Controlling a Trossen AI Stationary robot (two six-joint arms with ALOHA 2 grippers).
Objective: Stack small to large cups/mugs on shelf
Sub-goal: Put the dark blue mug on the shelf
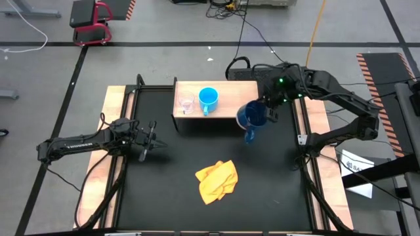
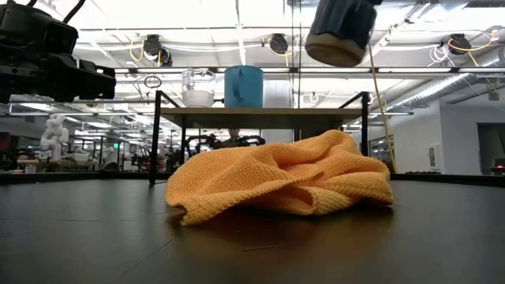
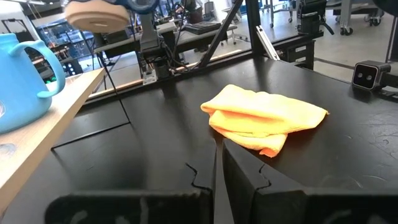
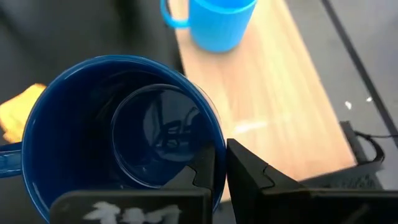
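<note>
Right gripper (image 4: pixel 219 171) pinches the dark blue mug (image 1: pixel 252 115) by its rim, held up beside the shelf (image 1: pixel 226 98), presumably so it lands upright; left gripper (image 1: pixel 149 139) sits clenched, empty.

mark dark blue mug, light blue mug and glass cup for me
dark blue mug (image 1: pixel 252 115), high view, on its rim
light blue mug (image 1: pixel 208 98), high view, at its open mouth
glass cup (image 2: pixel 197 88), low view, on its side wall

I see bare board on the shelf's (image 1: pixel 226 88) right half; the glass cup (image 1: pixel 186 103) and light blue mug (image 1: pixel 208 98) crowd its left end. On the table (image 1: pixel 170 164), only the yellow cloth (image 1: pixel 216 180) blocks the front middle.
</note>
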